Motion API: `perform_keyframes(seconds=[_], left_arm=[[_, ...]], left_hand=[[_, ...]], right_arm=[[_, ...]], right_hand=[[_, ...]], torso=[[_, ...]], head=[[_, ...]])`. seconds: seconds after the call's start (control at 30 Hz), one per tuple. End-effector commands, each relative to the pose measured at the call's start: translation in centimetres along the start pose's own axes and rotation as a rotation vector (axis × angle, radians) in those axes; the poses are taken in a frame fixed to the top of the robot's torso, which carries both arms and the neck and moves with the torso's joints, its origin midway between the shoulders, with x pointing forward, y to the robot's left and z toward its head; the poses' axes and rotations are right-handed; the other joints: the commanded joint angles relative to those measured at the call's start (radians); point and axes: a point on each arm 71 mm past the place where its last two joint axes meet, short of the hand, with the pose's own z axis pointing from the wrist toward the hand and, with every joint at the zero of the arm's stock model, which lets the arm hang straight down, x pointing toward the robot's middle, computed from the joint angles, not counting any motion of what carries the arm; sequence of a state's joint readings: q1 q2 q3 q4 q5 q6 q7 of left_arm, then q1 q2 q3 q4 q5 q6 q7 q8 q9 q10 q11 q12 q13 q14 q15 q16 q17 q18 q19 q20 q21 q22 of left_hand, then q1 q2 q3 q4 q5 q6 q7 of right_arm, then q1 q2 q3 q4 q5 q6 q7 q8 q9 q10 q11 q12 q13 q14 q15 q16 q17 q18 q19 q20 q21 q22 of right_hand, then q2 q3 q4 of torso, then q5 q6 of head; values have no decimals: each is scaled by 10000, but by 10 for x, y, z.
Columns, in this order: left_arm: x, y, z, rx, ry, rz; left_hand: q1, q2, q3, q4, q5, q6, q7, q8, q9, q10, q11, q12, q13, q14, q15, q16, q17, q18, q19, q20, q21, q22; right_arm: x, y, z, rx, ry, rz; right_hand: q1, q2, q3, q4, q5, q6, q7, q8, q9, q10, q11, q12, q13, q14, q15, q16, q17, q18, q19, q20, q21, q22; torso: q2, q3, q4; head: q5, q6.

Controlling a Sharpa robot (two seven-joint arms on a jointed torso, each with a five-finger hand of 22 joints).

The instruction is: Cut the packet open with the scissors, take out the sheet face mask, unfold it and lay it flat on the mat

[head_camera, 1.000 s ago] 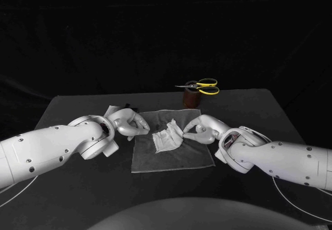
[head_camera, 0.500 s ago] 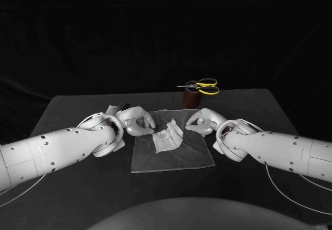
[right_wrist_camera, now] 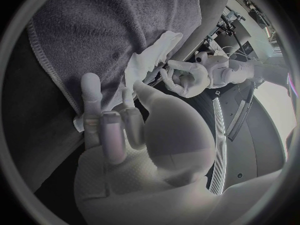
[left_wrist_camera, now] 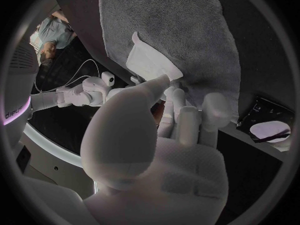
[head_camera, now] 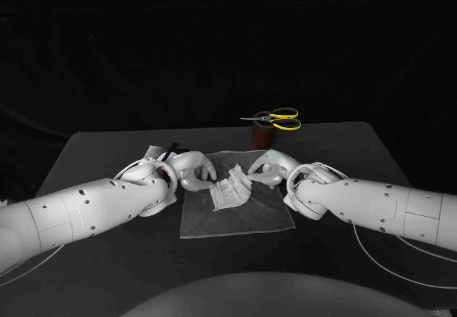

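Mask [head_camera: 232,188] lies crumpled on the mat [head_camera: 238,221], between my left hand [head_camera: 191,170] and my right hand [head_camera: 269,168]; they are at its left and right edges, fingers curled, but whether they grip it I cannot tell.

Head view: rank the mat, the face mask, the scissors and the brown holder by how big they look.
1. mat, clearly the largest.
2. face mask, crumpled on the mat.
3. scissors and brown holder: too alike to rank. Both sit farther from the camera, which shrinks how they look.
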State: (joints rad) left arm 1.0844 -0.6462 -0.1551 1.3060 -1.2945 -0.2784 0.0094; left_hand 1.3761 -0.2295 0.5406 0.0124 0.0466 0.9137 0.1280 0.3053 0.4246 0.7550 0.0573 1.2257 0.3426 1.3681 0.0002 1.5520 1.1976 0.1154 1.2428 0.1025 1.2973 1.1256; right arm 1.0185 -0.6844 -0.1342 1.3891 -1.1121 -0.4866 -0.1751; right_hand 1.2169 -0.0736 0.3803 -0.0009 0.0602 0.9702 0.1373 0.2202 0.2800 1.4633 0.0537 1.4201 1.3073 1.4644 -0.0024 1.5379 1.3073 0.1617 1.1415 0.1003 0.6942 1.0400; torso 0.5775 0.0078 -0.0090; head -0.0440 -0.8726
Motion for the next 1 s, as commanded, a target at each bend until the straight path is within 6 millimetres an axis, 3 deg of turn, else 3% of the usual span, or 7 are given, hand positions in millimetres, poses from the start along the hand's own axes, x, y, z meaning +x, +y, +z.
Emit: perform_keyframes(seconds=[0.03,0.2,0.6,1.0], left_arm=[[2,-3,2,333,38,290],[4,-4,3,352,245,334],[7,-4,4,262,558,427],[7,-1,4,110,666,513]], left_hand=[[118,-8,-64,-10,15,32,-55,-47,-17,38,-57,137,86,165,-19,79,299,-117,125,-5,116,170],[186,28,-46,-34,16,144,-110,-78,-29,73,-118,394,253,487,-73,126,860,-189,372,-52,356,505],[184,-26,-89,-58,15,174,-143,-202,-96,112,-174,776,513,752,-126,158,1351,-228,489,-106,499,698],[205,-55,-125,-95,16,95,-128,-367,-176,116,-180,1065,722,951,-133,181,1722,-276,630,-126,649,915]], right_arm=[[2,1,2,13,215,-262],[5,3,4,40,398,-381],[5,3,8,473,322,-909],[6,4,10,510,352,-1123]], right_hand=[[-6,-142,-91,41,-52,-25,71,-81,-24,395,68,22,1357,629,-3,53,1548,72,19,27,-36,29],[-106,-242,-194,94,-48,-45,90,-127,-53,470,90,191,1503,671,19,82,1654,61,43,47,26,84],[-354,-441,-548,309,-46,-115,119,-229,-111,506,127,300,1602,697,57,108,1735,65,24,89,28,137],[-396,-477,-657,373,-45,-84,109,-219,-109,489,125,275,1584,683,62,101,1707,77,-15,97,-35,116]], torso=[[-14,0,-3],[-14,11,-11],[-10,6,-4],[-15,6,2]], head=[[11,0],[7,0],[2,0],[13,0]])
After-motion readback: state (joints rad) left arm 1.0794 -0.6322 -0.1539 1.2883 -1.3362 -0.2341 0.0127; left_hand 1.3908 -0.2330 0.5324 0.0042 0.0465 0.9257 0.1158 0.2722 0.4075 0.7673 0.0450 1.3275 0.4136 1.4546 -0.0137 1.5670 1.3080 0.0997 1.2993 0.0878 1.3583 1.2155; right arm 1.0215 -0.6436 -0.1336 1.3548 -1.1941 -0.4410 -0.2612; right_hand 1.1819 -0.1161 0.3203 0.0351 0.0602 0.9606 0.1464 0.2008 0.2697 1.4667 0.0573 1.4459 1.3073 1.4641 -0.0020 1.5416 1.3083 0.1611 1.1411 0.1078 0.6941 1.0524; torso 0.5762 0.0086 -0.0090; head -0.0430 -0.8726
